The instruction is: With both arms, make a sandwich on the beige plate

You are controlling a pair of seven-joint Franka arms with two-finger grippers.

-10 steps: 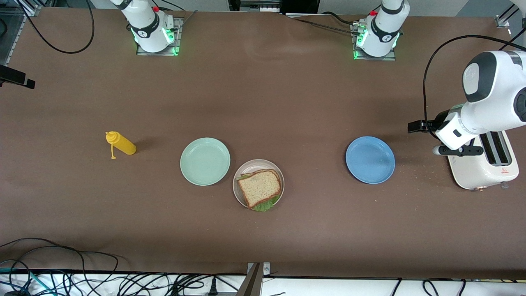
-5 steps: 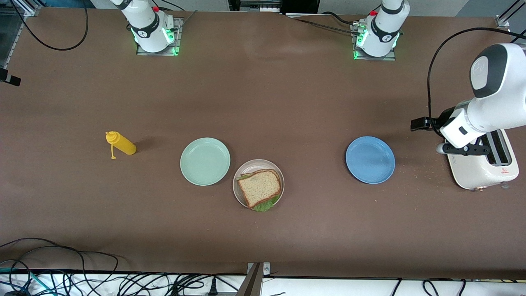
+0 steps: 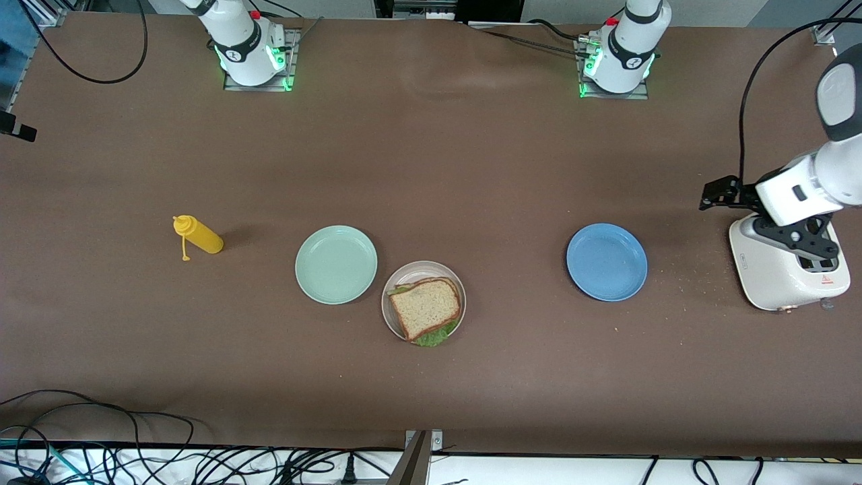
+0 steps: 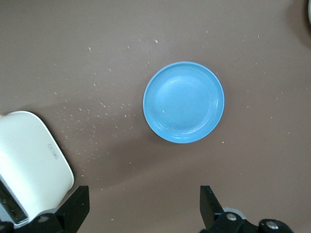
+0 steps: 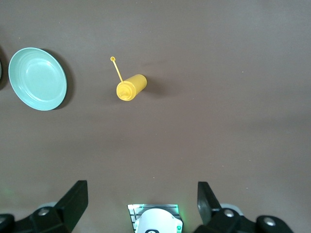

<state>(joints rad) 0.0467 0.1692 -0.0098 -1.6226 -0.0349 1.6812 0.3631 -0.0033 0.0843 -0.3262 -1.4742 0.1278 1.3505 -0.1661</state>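
The sandwich point(image 3: 426, 308) of 2 brown bread slices and green lettuce lies on the round beige plastic plate point(image 3: 394, 286), mid-tabletop toward the front edge. The left gripper point(image 4: 144, 206) hangs with fingers apart over the white toaster point(image 3: 761, 269); the right gripper point(image 5: 142, 204) too is spread, empty.

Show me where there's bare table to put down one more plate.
Widest bare patch: between the beige plate with the sandwich and the blue plate. Another lies between the mustard bottle and the green plate. Crowded: the green and beige plates nearly touch, and the left gripper hangs open over the toaster.
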